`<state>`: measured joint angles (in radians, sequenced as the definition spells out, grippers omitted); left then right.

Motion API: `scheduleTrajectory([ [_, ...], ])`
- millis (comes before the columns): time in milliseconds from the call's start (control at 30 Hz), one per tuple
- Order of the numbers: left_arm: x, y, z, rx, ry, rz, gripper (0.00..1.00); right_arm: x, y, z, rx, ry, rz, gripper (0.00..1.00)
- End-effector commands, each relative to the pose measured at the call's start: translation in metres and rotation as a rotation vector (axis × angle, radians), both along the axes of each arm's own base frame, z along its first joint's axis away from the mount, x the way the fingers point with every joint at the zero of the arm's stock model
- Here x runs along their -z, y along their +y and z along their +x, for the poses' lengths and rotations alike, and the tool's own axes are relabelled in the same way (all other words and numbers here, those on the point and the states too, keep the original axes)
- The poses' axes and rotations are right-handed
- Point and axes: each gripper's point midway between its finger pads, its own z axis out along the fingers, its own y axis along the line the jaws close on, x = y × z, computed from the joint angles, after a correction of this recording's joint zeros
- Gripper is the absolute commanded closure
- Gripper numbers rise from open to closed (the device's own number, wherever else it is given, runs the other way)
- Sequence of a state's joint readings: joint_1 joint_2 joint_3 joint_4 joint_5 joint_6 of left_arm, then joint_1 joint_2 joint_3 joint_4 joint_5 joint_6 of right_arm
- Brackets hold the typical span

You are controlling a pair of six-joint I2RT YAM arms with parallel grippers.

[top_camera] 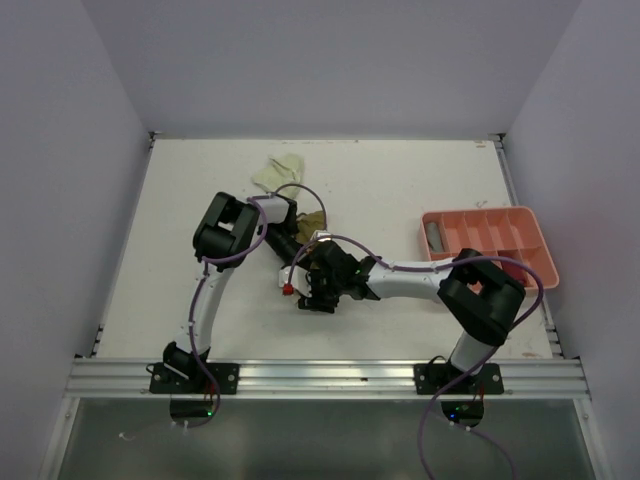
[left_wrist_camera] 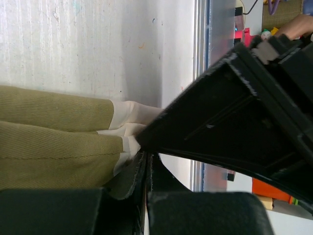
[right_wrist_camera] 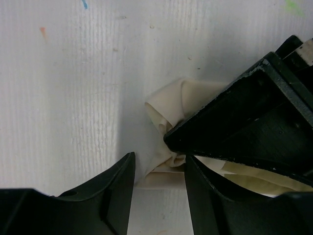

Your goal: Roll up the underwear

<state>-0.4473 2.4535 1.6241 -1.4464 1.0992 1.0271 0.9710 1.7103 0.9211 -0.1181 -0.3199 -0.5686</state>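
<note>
White table (top_camera: 420, 190), arms meeting mid-table. Left gripper (left_wrist_camera: 146, 171) clamped shut on olive-tan underwear (left_wrist_camera: 54, 132) hem, pinning it I guess. Right gripper (right_wrist_camera: 159, 164) half-wide, fingers straddling bunched cream end (right_wrist_camera: 171, 103), looks set to roll.

Olive-tan underwear (right_wrist_camera: 183, 95) with a cream waistband bunched up mid-table, pale yellow-green one (top_camera: 278, 172) crumpled farther back

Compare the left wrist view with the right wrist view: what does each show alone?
Left wrist only: the broad body of the olive-tan garment, its edge pinched in the shut left gripper. Right wrist only: the gap between the right gripper's fingers, parted around an edge of the cream waistband. Both: that cream waistband lying on the white table.
</note>
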Motion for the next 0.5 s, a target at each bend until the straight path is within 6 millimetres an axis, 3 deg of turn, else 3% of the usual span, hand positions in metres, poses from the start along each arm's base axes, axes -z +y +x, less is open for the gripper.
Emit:
scheduleTrajectory([
  [0,0.050,0.010,0.006,0.041,-0.074,0.013,1.00,0.006,0.007,0.010,0.010,-0.050,0.029,0.52],
  [67,0.049,0.010,0.006,0.041,-0.073,0.013,1.00,0.009,0.007,0.011,0.011,-0.054,0.028,0.53],
  [167,0.049,0.010,0.006,0.039,-0.074,0.011,1.00,0.018,0.007,0.011,0.021,-0.039,0.007,0.63],
  [200,0.048,0.010,0.006,0.038,-0.075,0.009,1.00,0.022,0.005,0.011,0.024,-0.030,-0.001,0.75],
  [300,0.042,0.008,0.006,0.028,-0.086,-0.018,1.00,0.022,0.009,0.010,0.024,-0.017,0.023,0.97],
  [400,0.015,0.003,0.020,-0.038,-0.121,-0.085,0.87,0.019,0.012,0.008,0.052,0.057,0.058,1.00],
  [467,-0.017,-0.002,0.036,-0.075,-0.204,-0.153,0.75,0.015,0.014,0.006,0.079,0.154,0.105,1.00],
])
